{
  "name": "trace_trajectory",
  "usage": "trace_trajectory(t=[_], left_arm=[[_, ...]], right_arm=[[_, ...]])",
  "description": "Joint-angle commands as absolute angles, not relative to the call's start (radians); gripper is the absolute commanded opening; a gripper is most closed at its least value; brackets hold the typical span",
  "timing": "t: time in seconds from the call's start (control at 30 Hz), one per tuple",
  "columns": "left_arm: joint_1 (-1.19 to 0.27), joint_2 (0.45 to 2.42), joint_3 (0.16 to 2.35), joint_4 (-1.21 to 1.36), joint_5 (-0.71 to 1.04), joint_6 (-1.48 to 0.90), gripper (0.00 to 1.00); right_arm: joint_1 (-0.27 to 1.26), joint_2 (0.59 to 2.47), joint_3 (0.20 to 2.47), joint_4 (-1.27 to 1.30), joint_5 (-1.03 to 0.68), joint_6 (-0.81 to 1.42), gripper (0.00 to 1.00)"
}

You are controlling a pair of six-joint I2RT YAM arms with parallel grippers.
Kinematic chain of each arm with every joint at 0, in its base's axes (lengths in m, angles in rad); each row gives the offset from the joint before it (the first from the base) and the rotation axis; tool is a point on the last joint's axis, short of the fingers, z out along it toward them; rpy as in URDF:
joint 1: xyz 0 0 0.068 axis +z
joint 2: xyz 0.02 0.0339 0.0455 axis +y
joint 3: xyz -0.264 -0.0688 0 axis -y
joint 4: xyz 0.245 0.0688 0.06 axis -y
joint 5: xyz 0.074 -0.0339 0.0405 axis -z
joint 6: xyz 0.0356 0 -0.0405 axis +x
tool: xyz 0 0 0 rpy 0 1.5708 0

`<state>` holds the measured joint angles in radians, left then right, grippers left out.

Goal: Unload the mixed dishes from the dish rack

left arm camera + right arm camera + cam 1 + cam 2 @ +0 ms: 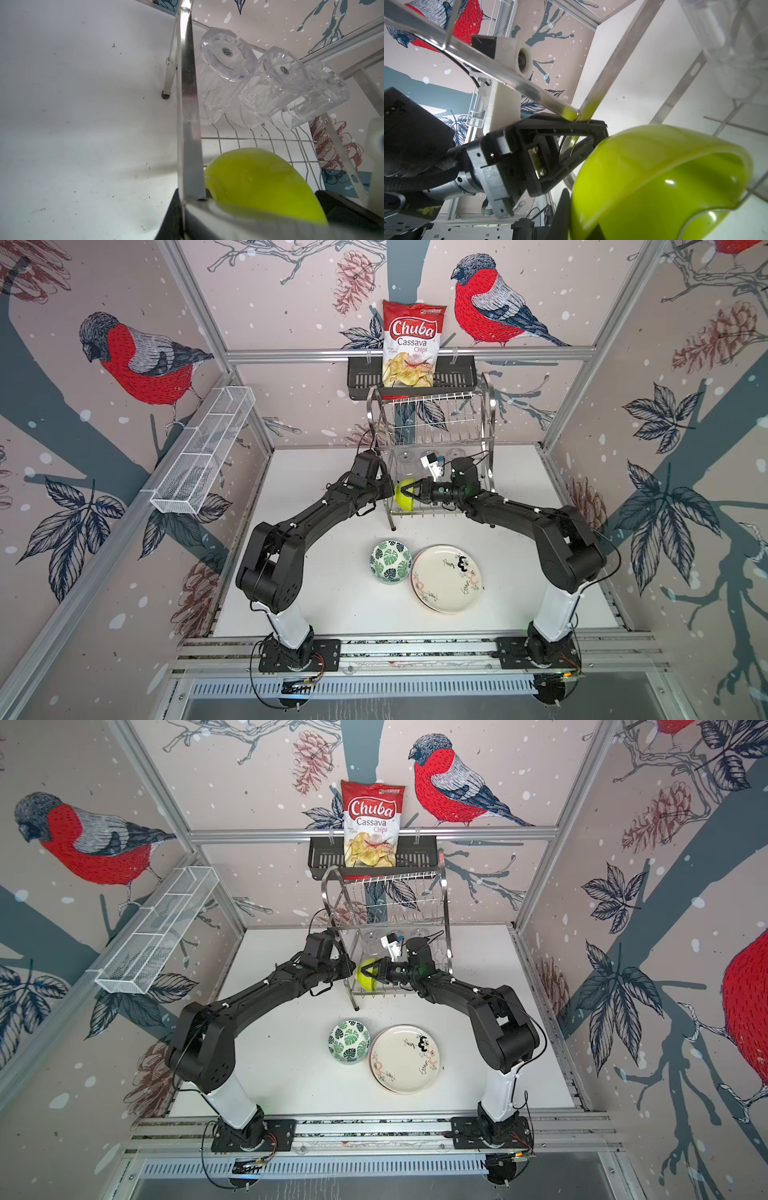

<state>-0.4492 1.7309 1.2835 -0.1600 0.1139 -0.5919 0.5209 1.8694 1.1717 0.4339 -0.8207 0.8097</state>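
lime bowl [405,504] sits in the dish rack [432,423], right gripper [404,489] clamped on its rim. left gripper [389,489] pinches the rack's frame.

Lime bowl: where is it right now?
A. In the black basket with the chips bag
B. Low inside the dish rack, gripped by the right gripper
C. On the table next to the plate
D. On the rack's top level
B: in both top views the lime bowl sits low inside the dish rack, and the right gripper is shut on its rim.
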Motion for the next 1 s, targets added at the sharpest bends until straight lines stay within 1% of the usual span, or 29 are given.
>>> trace_trajectory(t=[0.0, 0.33, 0.63, 0.97], left_arm=[[-0.433, 1.744, 1.322, -0.064, -0.057, -0.593, 0.0], [-0.433, 1.804, 1.382, -0.074, -0.087, -0.518, 0.0], [-0.433, 1.816, 1.353, -0.054, -0.122, -0.512, 0.0], [-0.452, 1.832, 1.359, -0.053, -0.181, -0.517, 0.0]], right_arm=[[0.499, 1.889, 1.203, 0.512, -0.788, 0.796, 0.0], [0.489, 1.969, 1.225, 0.579, -0.812, 0.84, 0.0], [0.482, 2.039, 1.217, 0.756, -0.816, 0.943, 0.0], [0.494, 2.101, 1.186, 1.131, -0.803, 1.21, 0.0]])
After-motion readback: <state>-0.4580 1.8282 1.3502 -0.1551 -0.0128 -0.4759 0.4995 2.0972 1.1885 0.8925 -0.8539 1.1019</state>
